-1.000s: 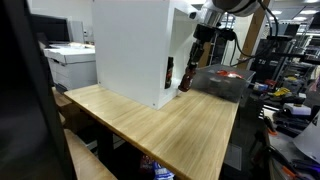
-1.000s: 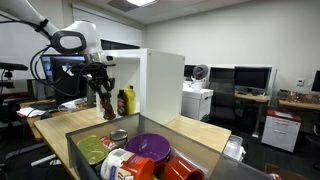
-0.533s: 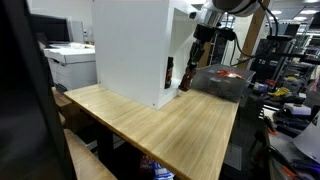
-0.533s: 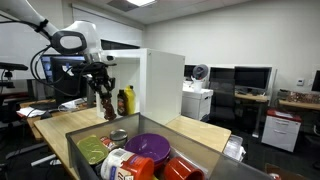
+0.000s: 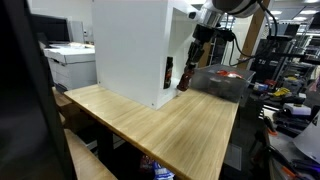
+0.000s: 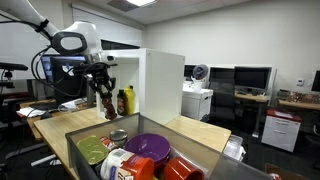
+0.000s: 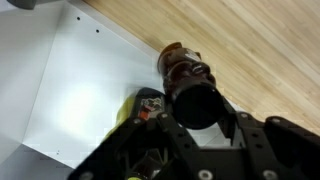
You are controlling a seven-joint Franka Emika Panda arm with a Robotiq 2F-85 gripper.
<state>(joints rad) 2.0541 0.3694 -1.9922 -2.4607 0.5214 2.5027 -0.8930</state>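
Holding: my gripper (image 6: 103,88) is clamped around the top of a brown bottle (image 6: 107,104). In the wrist view the cap sits between the fingers.
Bottle axis: tilted, hanging at a slant from the gripper. Its base is low over the wooden table (image 5: 160,125), and I cannot tell whether it touches.
Right of it: a yellow bottle (image 6: 128,101) stands near, apart from the held one.
Around the yellow bottle: the white cabinet (image 6: 160,85), with its open side facing the held bottle.
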